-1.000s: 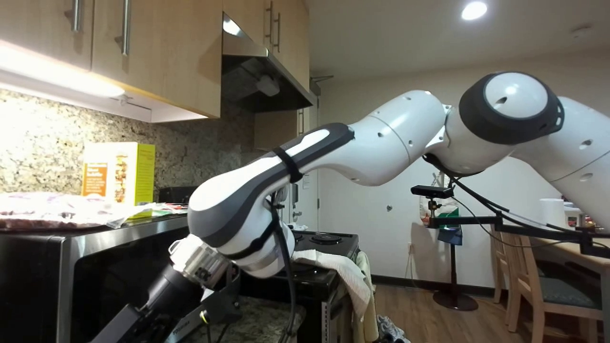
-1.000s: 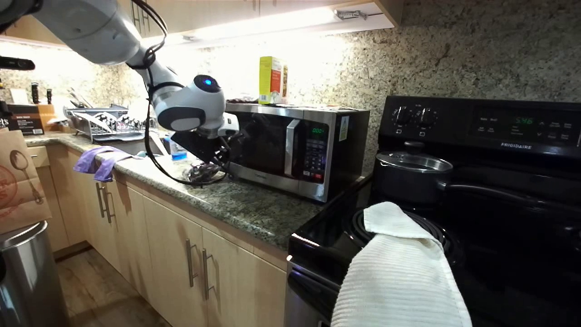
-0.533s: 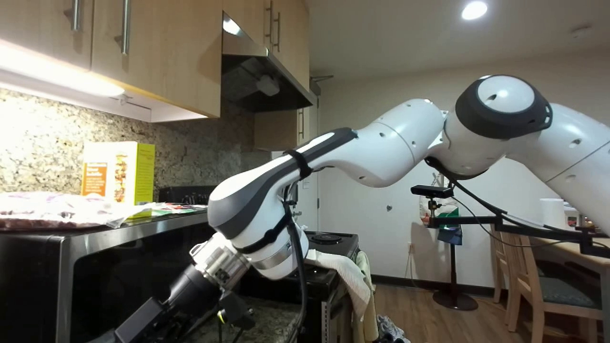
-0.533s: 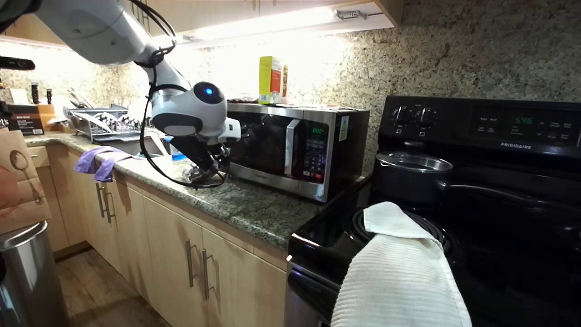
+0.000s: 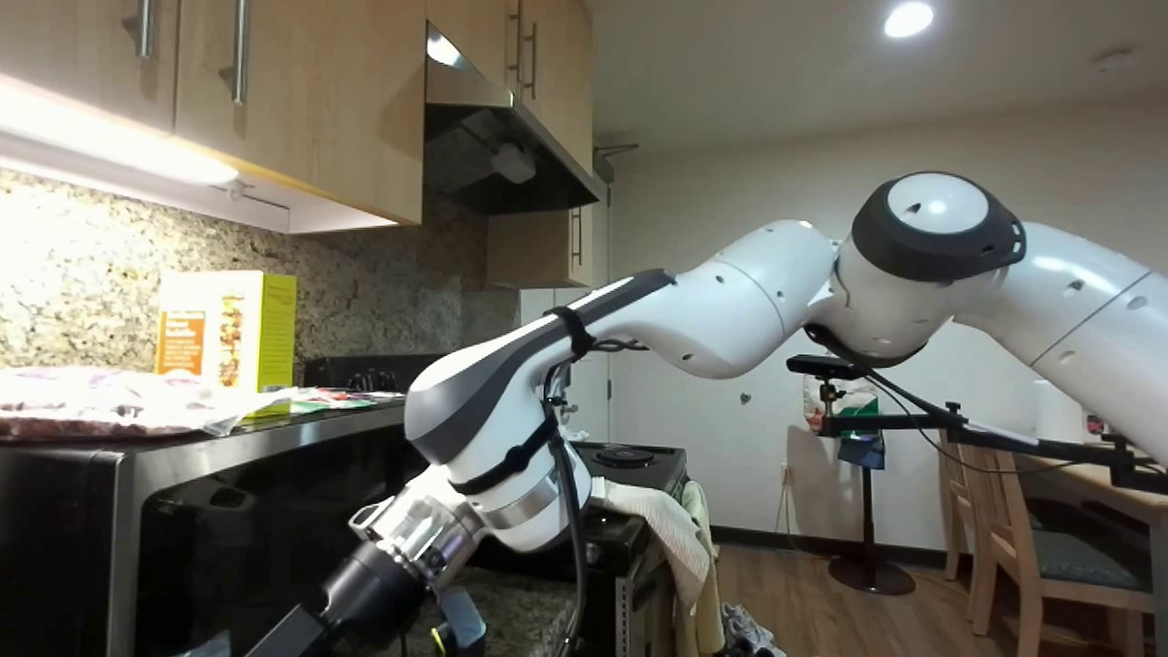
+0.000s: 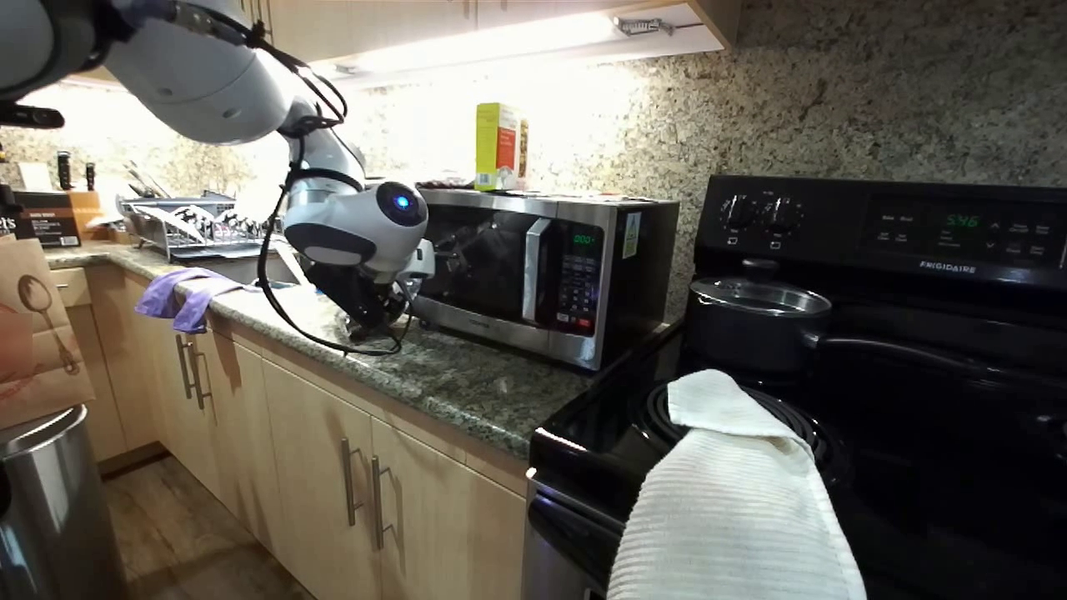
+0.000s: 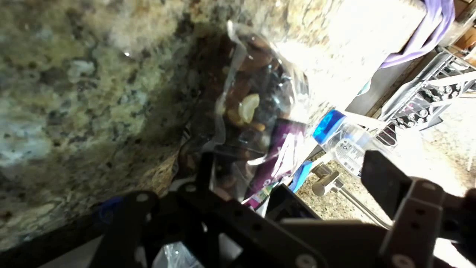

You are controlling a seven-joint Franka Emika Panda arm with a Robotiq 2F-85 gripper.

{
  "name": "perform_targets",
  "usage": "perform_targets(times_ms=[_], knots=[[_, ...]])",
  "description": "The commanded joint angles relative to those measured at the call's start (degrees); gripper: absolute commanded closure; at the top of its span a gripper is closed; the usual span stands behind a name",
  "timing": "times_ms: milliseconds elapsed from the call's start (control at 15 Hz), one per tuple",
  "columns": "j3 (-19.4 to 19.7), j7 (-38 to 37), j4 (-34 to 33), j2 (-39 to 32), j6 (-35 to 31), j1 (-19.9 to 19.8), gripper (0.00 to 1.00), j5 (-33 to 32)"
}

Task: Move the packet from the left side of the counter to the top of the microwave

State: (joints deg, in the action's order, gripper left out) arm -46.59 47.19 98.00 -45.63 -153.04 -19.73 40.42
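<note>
The packet (image 7: 256,108) is clear and crinkly with a dark purple band and lies on the speckled counter (image 7: 74,93) in the wrist view. My gripper (image 7: 293,163) is open, its fingers wide apart. The left finger overlaps the packet's near end; the right finger is well off to the side. I cannot tell whether the left finger touches it. In an exterior view the gripper (image 6: 371,321) is low over the counter (image 6: 475,383), left of the microwave (image 6: 492,258), and mostly hides the packet. The microwave (image 5: 255,529) also shows in an exterior view, where the fingertips are out of frame.
On the microwave stand a yellow box (image 5: 233,338), a large plastic-wrapped pack (image 5: 109,401) and a flat green item (image 5: 338,399). A clear bottle (image 7: 346,145) and a faucet (image 7: 325,180) lie beyond the packet. A black stove (image 6: 900,400) with a pot (image 6: 750,325) adjoins.
The arm has moved a little, mostly on the level. The gripper has shifted over the packet and now covers most of it. The packet shows no clear motion.
</note>
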Motion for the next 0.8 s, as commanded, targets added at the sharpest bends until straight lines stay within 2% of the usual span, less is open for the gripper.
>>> perform_targets(times_ms=[0,333,733], knots=[[1.95,1.09,0.36,1.26,1.16,0.80,0.00,1.12],[3.48,1.75,0.24,2.39,-0.58,2.43,0.00,0.99],[9.35,-1.44,1.60,6.75,-5.74,7.66,0.00,-0.49]])
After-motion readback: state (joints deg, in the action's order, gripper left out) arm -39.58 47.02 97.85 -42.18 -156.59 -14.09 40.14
